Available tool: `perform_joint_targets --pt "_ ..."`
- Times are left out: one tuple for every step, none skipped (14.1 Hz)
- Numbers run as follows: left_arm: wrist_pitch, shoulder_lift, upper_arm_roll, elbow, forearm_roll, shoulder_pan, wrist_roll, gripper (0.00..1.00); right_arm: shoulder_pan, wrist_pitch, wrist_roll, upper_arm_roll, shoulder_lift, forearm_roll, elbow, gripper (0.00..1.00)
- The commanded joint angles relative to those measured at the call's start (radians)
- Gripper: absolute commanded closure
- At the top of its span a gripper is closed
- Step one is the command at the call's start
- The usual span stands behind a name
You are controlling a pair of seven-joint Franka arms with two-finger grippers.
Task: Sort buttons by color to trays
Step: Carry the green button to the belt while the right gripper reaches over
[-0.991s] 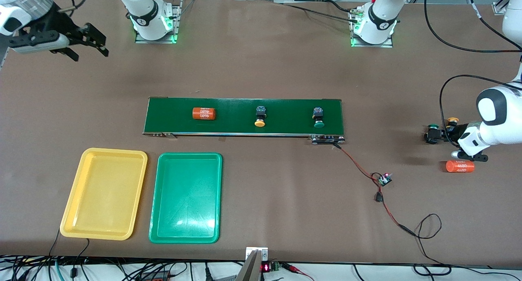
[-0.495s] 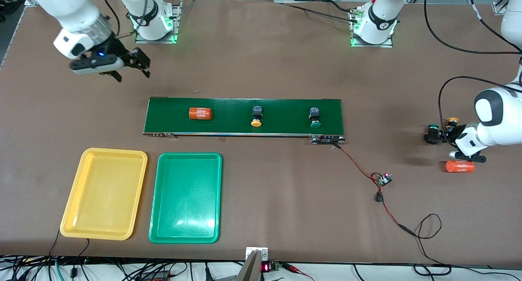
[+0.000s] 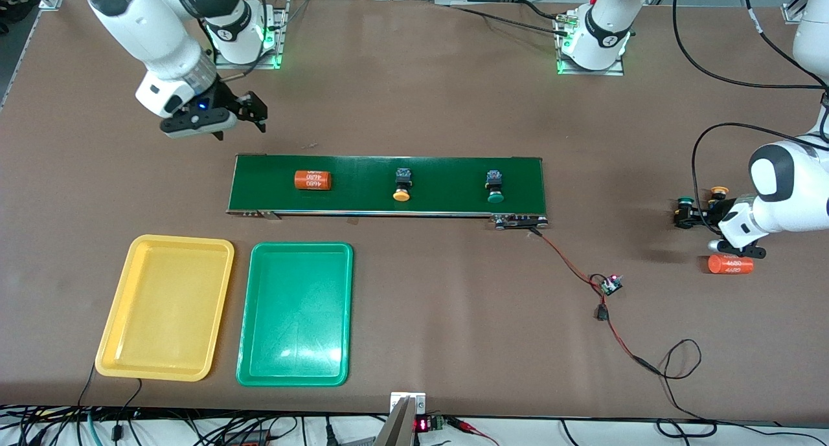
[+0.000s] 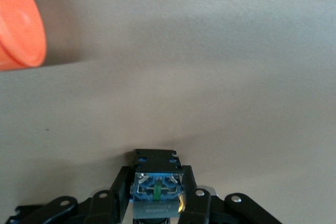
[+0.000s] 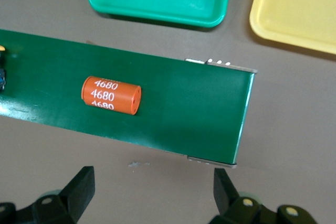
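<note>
Black button body [image 4: 157, 190] gripped in left gripper [image 4: 157, 203] jaws, hidden from front; right gripper [image 5: 152, 192] jaws wide, empty.

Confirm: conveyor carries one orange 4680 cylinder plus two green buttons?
Not quite. The front view shows the conveyor carrying the orange 4680 cylinder, one yellow button and one green button, not two green ones.

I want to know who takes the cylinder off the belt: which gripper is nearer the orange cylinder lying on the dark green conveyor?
Right. The right gripper hangs open by the cylinder's end of the conveyor; the left gripper is off at the left arm's table end.
</note>
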State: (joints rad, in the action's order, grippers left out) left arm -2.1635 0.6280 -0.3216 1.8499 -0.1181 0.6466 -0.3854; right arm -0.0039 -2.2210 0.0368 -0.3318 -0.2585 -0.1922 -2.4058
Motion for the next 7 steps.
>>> perform_joint_targets --pt "0.098 -0.077 -0.025 0.0 -0.021 -0.022 -0.004 1.0 0.002 -0.016 0.009 -0.006 0.034 -0.018 0.005 0.0" --pt "0.132 -0.106 -0.027 0.0 -0.021 -0.04 0.002 1.0 0.002 -0.017 0.009 -0.006 0.045 -0.03 0.007 0.0" --pt "0.154 -0.128 -0.028 -0.001 -0.02 -0.057 0.003 1.0 0.002 -0.019 0.011 -0.006 0.057 -0.055 0.007 0.0" --pt "0.169 -0.151 -0.028 -0.001 -0.02 -0.077 0.005 1.0 0.002 -0.019 0.009 -0.006 0.064 -0.075 0.007 0.0" --pt "0.18 -0.169 -0.028 -0.001 -0.018 -0.097 0.006 1.0 0.002 -0.019 0.011 -0.006 0.068 -0.079 0.008 0.0" --pt "0.2 -0.186 -0.028 -0.001 -0.015 -0.122 0.003 1.0 0.002 -0.019 0.02 -0.006 0.07 -0.081 0.008 0.0" --pt "0.229 -0.195 -0.03 -0.001 -0.002 -0.145 0.005 1.0 0.002 -0.022 0.07 -0.006 0.071 -0.081 0.008 0.0"
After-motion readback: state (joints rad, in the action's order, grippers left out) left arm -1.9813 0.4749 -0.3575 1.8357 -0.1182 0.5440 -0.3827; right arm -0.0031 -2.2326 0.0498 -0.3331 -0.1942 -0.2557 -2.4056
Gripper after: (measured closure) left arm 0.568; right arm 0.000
